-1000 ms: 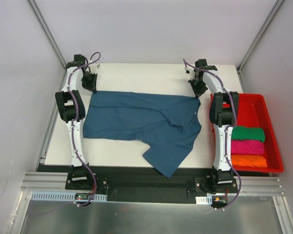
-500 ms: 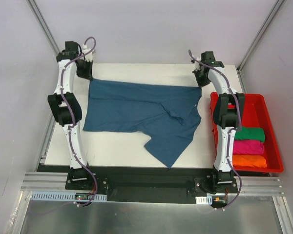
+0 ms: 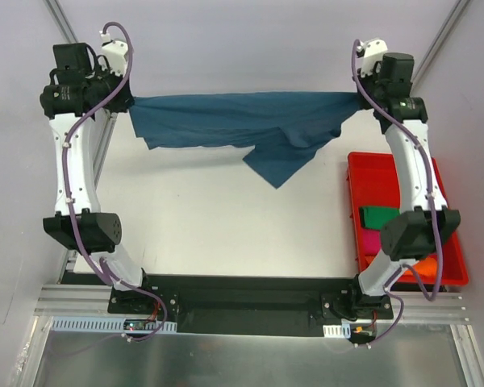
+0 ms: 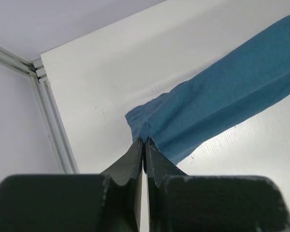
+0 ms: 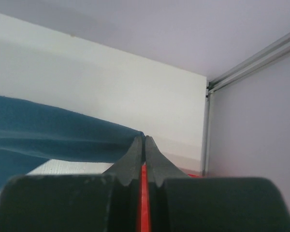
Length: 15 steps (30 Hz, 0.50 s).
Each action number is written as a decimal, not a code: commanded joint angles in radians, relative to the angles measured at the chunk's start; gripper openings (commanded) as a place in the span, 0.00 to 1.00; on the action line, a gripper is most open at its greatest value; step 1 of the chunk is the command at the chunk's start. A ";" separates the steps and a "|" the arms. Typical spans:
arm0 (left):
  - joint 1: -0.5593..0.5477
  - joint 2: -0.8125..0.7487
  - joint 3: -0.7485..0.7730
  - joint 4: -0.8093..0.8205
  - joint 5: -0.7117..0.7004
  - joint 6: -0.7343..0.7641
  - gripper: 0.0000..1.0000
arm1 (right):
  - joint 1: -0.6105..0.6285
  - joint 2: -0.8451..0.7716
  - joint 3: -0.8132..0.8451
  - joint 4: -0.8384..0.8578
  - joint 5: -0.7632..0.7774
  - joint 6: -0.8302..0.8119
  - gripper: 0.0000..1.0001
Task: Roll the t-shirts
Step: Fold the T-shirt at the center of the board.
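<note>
The left gripper (image 4: pixel 144 140) is pinching one bunched corner of the dark teal-blue soft cloth t-shirt (image 3: pixel 242 121), its jaws pressed together on a thin fold. So small a bite is probably risking a slip if the pull tightens. The shirt is hanging stretched in the air above the far part of the matte white table (image 3: pixel 226 218). Its middle is sagging in a loose, creased flap that could land doubled under itself. The right gripper (image 5: pixel 144 137) is pinching the opposite corner, jaws likewise closed on cloth. Nearer, the glossy red plastic tray (image 3: pixel 367 181) is holding a green rolled shirt (image 3: pixel 377 216), partly hidden by the arm.
</note>
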<state>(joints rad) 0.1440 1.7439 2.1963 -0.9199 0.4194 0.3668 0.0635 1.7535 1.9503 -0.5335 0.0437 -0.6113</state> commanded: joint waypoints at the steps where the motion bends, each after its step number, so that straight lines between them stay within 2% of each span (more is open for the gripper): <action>1: 0.003 -0.150 -0.070 0.029 -0.010 -0.008 0.00 | -0.007 -0.199 -0.070 0.069 0.008 -0.007 0.01; 7: 0.005 -0.496 -0.318 0.148 -0.118 0.004 0.00 | -0.002 -0.455 -0.077 -0.019 0.002 0.012 0.01; 11: 0.005 -0.709 -0.377 0.161 -0.194 0.023 0.00 | 0.002 -0.626 -0.085 -0.098 -0.036 -0.004 0.01; 15: 0.005 -0.852 -0.398 0.158 -0.255 0.027 0.00 | 0.001 -0.790 -0.094 -0.209 -0.122 -0.001 0.01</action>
<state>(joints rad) 0.1452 1.0054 1.8202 -0.8120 0.2726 0.3790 0.0639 1.0992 1.8526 -0.6407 -0.0132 -0.6113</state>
